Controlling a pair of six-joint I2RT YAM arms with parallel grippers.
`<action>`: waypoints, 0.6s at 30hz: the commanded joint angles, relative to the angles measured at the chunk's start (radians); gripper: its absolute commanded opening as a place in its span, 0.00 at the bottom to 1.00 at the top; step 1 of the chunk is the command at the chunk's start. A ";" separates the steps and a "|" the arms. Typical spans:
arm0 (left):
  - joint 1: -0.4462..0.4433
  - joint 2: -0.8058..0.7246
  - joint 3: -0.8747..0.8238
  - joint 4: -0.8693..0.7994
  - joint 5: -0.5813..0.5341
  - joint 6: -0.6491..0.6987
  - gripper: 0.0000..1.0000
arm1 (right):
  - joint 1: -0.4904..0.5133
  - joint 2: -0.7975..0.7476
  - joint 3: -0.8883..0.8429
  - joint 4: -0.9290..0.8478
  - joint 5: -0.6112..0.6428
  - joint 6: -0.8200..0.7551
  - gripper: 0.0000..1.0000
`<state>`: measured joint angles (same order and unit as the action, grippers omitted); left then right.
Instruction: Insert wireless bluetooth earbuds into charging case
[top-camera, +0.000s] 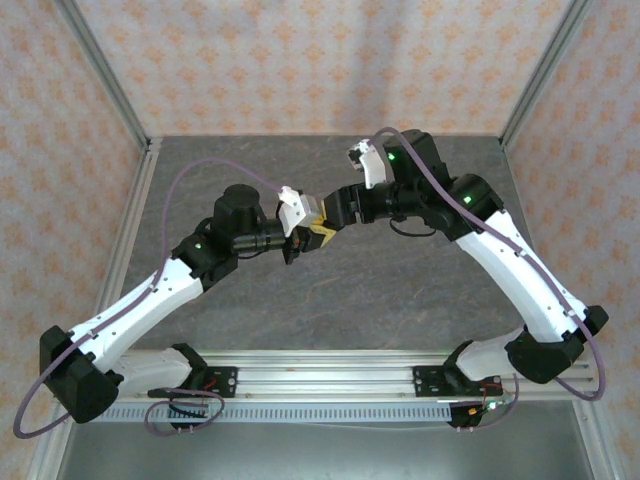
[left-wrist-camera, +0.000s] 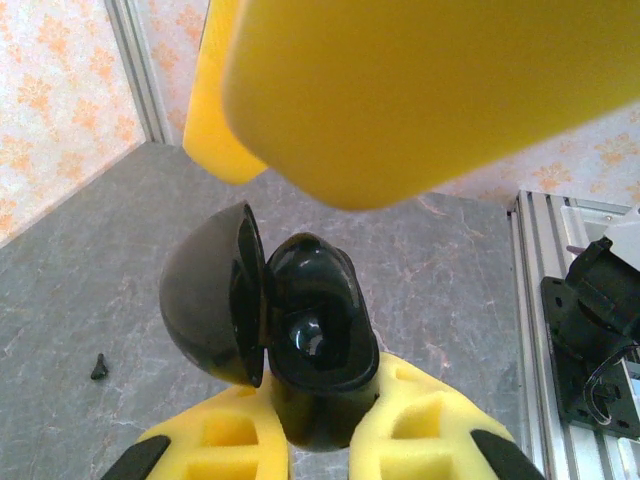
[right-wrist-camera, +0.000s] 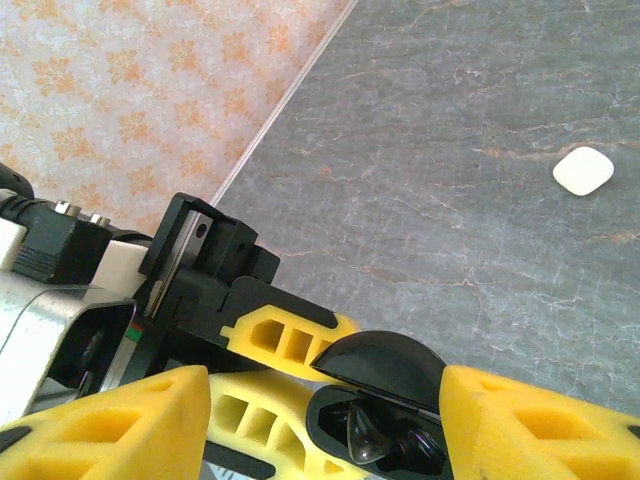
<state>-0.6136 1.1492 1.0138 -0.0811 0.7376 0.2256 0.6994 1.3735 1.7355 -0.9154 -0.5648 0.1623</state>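
Black and glossy, the charging case (left-wrist-camera: 315, 320) hangs in the air over the middle of the table (top-camera: 400, 290), pinched at its base by the left jaws. Their yellow fingers (left-wrist-camera: 220, 440) press against it from both sides. Its domed lid (left-wrist-camera: 205, 295) stands swung open to one side, still hinged to the body. Dark shiny shapes sit in the well (I cannot tell from my feeds whether they are seated buds or just the moulded pocket).

On the right wrist feed I see the same case (right-wrist-camera: 375, 430) from its open side, the lid (right-wrist-camera: 380, 365) tilted up over it. The right jaws are spread, one yellow finger (right-wrist-camera: 110, 425) to each side of the case, gripping nothing that I can make out. On the left wrist feed those right fingers (left-wrist-camera: 420, 90) hover just above the open case without touching it.

From above, the left arm (top-camera: 150, 295) and the right arm (top-camera: 510, 255) reach inward and meet tip to tip.

Down on the grey table, what looks like a tiny black earbud (left-wrist-camera: 98, 366) lies well apart from the case. A white rounded piece (right-wrist-camera: 583, 170) lies on the table too, too small for me to identify.
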 joint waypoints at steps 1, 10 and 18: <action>-0.005 -0.003 0.024 0.028 0.025 -0.005 0.00 | -0.001 0.005 0.043 -0.005 0.018 0.031 0.59; -0.004 -0.003 0.026 0.021 -0.022 -0.006 0.00 | 0.019 -0.009 0.087 -0.077 0.182 0.165 0.38; -0.005 0.006 0.026 0.029 -0.043 -0.014 0.00 | 0.104 0.018 0.085 -0.117 0.299 0.214 0.42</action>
<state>-0.6136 1.1511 1.0138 -0.0814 0.7155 0.2249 0.7834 1.3819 1.7977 -0.9924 -0.3355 0.3454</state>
